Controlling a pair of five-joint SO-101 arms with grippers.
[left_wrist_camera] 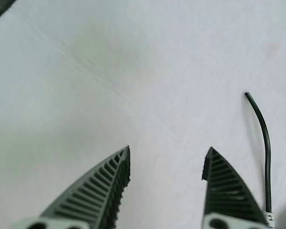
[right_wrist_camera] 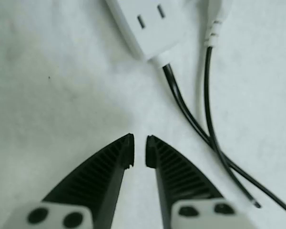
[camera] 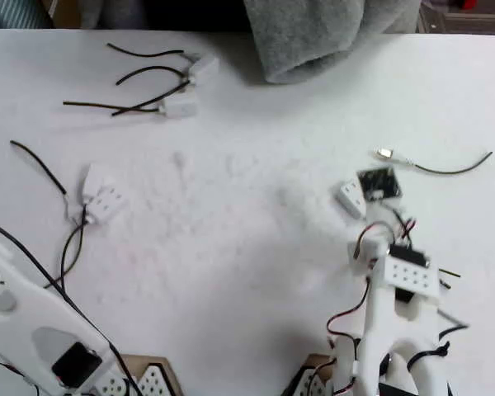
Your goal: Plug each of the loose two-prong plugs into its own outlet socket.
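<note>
**A:** What is everything resting on?

**B:** A white table with a faintly grainy top [camera: 247, 247], which takes up nearly the whole high view. Past its far edge the room is dark and too blurred to make out. A rumpled grey cloth [camera: 313, 37] hangs onto the table at top centre.

**A:** And the arms?

**B:** One white arm [camera: 33, 330] sits in the lower left corner. A second white arm [camera: 396, 289] stands at lower right, strung with red and black wires.

**A:** Where are the sockets and plugs?

**B:** A white socket block [camera: 106, 200] lies tilted at middle left. At upper left are an upper white plug body [camera: 202, 68] and a lower white plug body [camera: 180, 106]. Their thin black cords [camera: 140, 74] trail leftward, so both lie roughly left to right, and the upper one angles up to the right.

**A:** And the grippers?

**B:** The right gripper [right_wrist_camera: 139, 145] is all but closed, with only a sliver between its tips, and it holds nothing. Ahead of it lies a flat white two-slot socket [right_wrist_camera: 152, 21], set diagonally with its slots facing the camera. Its thick black cord [right_wrist_camera: 181, 100] leaves from the end nearer the fingers. The left gripper [left_wrist_camera: 168, 157] is spread wide over bare table. A thin black wire [left_wrist_camera: 264, 138] ends freely beside one finger.
</note>
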